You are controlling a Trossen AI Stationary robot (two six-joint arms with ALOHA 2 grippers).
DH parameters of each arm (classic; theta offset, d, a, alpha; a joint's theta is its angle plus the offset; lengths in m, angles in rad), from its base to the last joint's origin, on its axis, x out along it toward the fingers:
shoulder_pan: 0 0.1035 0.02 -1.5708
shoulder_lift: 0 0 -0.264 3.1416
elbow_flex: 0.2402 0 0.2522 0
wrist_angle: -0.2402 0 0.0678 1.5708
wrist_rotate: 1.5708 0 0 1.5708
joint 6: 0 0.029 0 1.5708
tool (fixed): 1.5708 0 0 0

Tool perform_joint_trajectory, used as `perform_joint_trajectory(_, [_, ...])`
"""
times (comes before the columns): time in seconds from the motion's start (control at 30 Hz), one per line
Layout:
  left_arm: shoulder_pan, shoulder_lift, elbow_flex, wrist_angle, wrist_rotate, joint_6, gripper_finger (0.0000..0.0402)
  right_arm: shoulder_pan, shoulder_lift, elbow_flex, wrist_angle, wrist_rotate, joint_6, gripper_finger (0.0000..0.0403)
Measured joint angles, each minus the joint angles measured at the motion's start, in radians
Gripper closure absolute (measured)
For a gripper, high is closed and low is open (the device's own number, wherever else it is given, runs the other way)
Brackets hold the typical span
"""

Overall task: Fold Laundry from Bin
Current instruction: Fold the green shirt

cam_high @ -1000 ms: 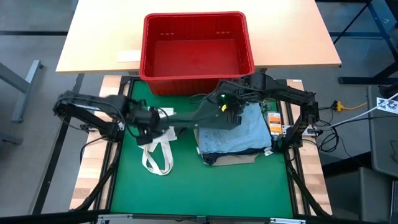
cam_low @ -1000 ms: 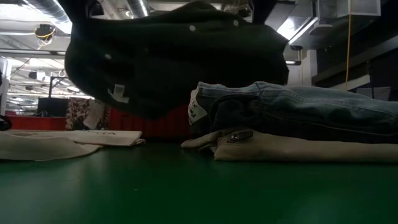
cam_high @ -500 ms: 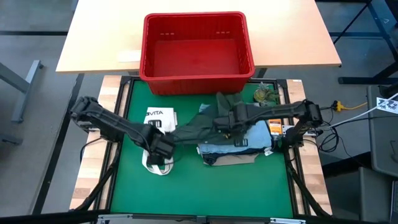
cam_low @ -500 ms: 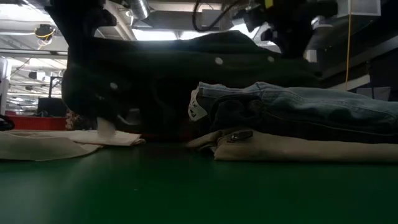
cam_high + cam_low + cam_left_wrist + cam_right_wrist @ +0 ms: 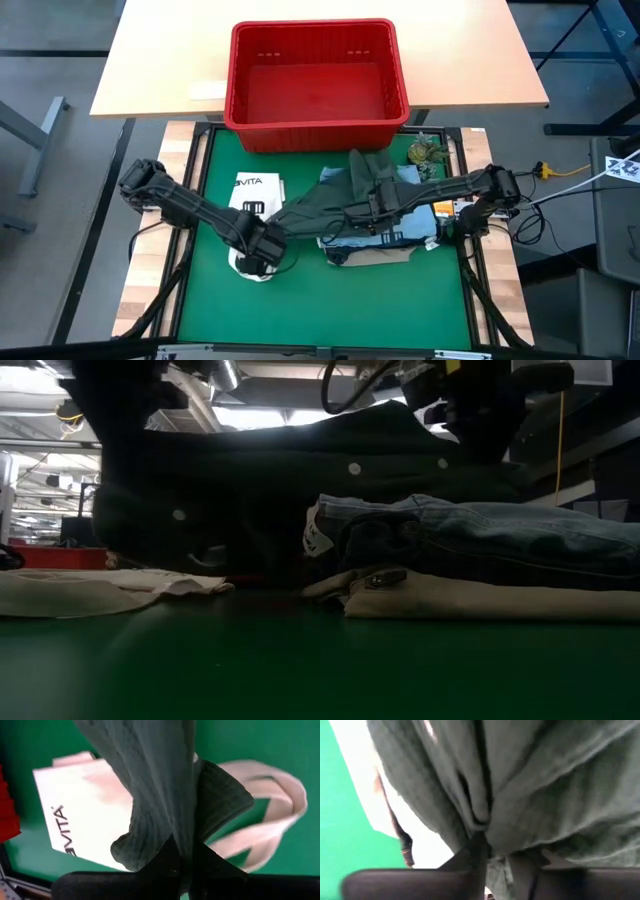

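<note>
In front of the red bin [image 5: 318, 85], dark olive-green piece [image 5: 330, 205] stretched over the stack of folded jeans [image 5: 400, 232]. Left tool [image 5: 262, 252] pinching one end; right tool [image 5: 373, 207] on the middle, gripping it too. Soft, limp, light; best held at edges.

The bin [image 5: 318, 85] stands at the far edge of the mat [image 5: 320, 300], on the table [image 5: 160, 70] behind it. A garment [image 5: 335, 200] stretches between the left gripper [image 5: 262, 250], over the tote bag [image 5: 255, 190] at left, and the right gripper [image 5: 375, 205], above the stacked laundry [image 5: 385, 240] at right.
</note>
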Motion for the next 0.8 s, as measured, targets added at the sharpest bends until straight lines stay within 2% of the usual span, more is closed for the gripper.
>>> perform_joint_trajectory(0.17, [-0.022, 0.0, -0.001, -0.053, 0.042, -0.001, 0.0401, 0.0, 0.0, 0.019, -0.037, 0.077, -0.007, 0.0254])
perform_joint_trajectory(0.33, [-0.042, 0.0, -0.002, -0.068, 0.056, 0.002, 0.0401, -0.001, 0.002, 0.109, -0.035, 0.043, -0.079, 0.0208])
perform_joint_trajectory(0.47, [-0.042, 0.0, -0.002, -0.067, 0.058, -0.005, 0.0401, -0.001, 0.001, 0.237, -0.033, -0.019, -0.135, 0.0199])
perform_joint_trajectory(0.6, [-0.042, 0.0, -0.002, -0.066, 0.058, -0.006, 0.0401, 0.0, -0.023, 0.343, -0.03, -0.022, -0.144, 0.0199])
perform_joint_trajectory(0.8, [-0.041, -0.001, -0.002, -0.063, 0.058, -0.007, 0.0401, -0.001, -0.077, 0.323, -0.03, -0.018, -0.106, 0.0198])
